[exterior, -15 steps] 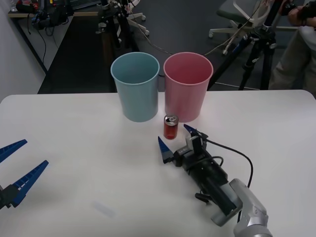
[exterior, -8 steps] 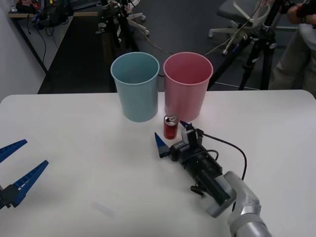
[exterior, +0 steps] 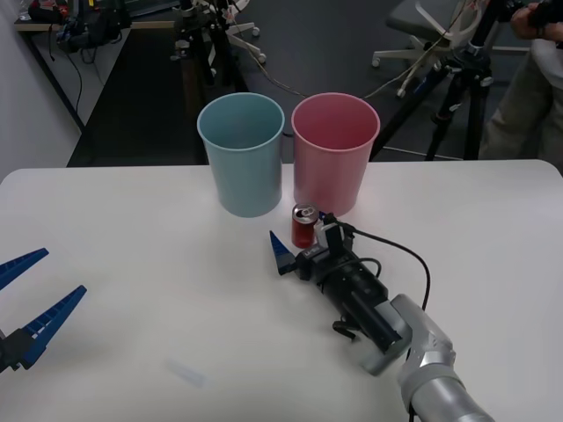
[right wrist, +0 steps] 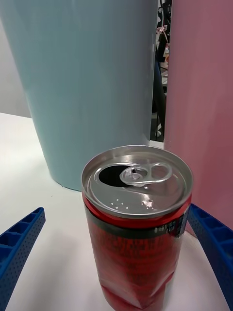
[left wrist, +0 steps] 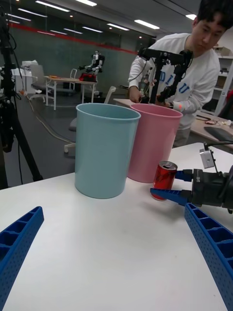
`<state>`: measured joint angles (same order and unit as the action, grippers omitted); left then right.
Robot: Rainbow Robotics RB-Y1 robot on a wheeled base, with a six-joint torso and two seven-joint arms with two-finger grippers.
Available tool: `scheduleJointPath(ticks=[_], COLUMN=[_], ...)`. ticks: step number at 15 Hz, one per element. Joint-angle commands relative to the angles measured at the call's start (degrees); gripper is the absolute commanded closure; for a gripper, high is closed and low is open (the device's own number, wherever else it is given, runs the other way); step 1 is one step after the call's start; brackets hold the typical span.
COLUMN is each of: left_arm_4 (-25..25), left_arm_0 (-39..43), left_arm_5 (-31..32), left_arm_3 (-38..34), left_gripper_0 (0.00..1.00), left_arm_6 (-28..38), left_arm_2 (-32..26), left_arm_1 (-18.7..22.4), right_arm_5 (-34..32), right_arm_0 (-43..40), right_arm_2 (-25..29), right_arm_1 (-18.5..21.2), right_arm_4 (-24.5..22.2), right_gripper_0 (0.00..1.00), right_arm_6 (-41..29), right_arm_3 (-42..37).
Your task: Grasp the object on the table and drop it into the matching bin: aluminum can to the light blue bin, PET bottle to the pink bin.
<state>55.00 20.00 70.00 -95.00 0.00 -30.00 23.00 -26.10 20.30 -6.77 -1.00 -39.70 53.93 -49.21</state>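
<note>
On the large white smooth tabletop (exterior: 132,255), a small short red aluminum can with a silver top and pull tab (exterior: 303,226) stands upright, just in front of the tall pink plastic bucket-shaped bin (exterior: 334,154) and close to the gap between it and the tall pale blue plastic bucket-shaped bin (exterior: 242,154). Both bins stand side by side, rims nearly touching.

Right gripper (exterior: 301,236): lying low over the table, reaching forward toward the bins, jaws spread wide. Can sits between the two blue ribbed fingers; one fingertip (exterior: 280,252) shows to the can's left, the other is mostly hidden beside the can on its pink-bin side. Right wrist view: can (right wrist: 137,221) nearer the right finger, a visible gap of table only on its left, no contact seen on either finger. Nothing is grasped. Pull tab lies flat and the mouth of the can is open.

Left wrist view: same arrangement seen from the side, can (left wrist: 165,181) flanked by the right gripper's fingertips.

Left gripper (exterior: 35,294): raised over the near left of the table, well apart from the can, fingers spread, holding nothing.
</note>
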Motion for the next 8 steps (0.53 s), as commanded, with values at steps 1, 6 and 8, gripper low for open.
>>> scheduleJointPath(ticks=[1,6,8], left_arm_4=[0.00,0.00,0.00], left_arm_0=[0.00,0.00,0.00], left_arm_5=[0.00,0.00,0.00], left_arm_3=[0.00,0.00,0.00], left_gripper_0=[0.00,0.00,0.00], left_arm_6=[0.00,0.00,0.00], left_arm_2=[0.00,0.00,0.00], left_arm_1=[0.00,0.00,0.00], right_arm_5=[0.00,-0.18,-0.44], right_arm_0=[0.01,0.10,0.10], right_arm_2=[0.00,0.00,0.00], right_arm_1=[0.00,0.00,0.00], right_arm_4=[-0.12,-0.20,-0.20], right_gripper_0=[0.00,1.00,1.00], right_arm_6=[0.21,0.56,0.74], right_arm_3=[-0.01,-0.10,-0.10])
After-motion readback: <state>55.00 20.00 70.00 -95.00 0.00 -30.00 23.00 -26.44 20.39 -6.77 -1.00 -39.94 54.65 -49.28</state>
